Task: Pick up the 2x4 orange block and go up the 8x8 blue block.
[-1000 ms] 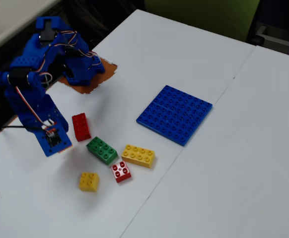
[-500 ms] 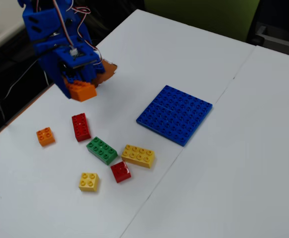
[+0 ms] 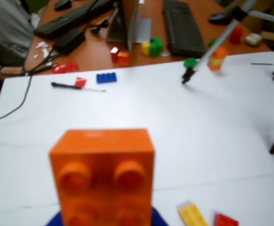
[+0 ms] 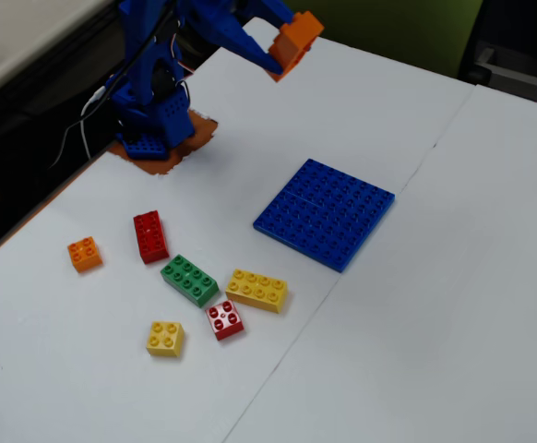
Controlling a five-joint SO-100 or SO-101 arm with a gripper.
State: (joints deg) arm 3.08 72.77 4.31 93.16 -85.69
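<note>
- In the wrist view we see the 2x4 orange block [image 3: 104, 176] filling the lower middle: smooth glossy plastic with round raised studs facing the camera, only 4 of them showing, and a flat top face with crisp edges.
- Blue parts of the gripper show on both sides of the block at the bottom edge there; the fingers themselves are hidden, so we judge the grip from the fixed view.
- In the fixed view the gripper [image 4: 282, 51] is clamped on that block [image 4: 296, 39], holding it tilted in the air, clear of the table [image 4: 416, 323] and up and left of the plate.
- Nearest the camera in the fixed view, loose bricks lie in a cluster on the white matte table: a small yellow brick [image 4: 165, 338], a small red brick [image 4: 224, 319], an oblong yellow brick [image 4: 256, 289], a green brick [image 4: 190, 280], an oblong red brick [image 4: 150, 236] and a small orange brick [image 4: 84, 254].
- Beyond them lies the 8x8 blue block [image 4: 325, 212], a thin flat square plate with rows of studs, lying roughly square with the table's edges and apart from every brick.
- A seam runs across the table just right of the plate; the surface right of it is open.
- Farthest back, the blue arm's base [image 4: 149, 120] stands on a brown patch at the table's left edge.
</note>
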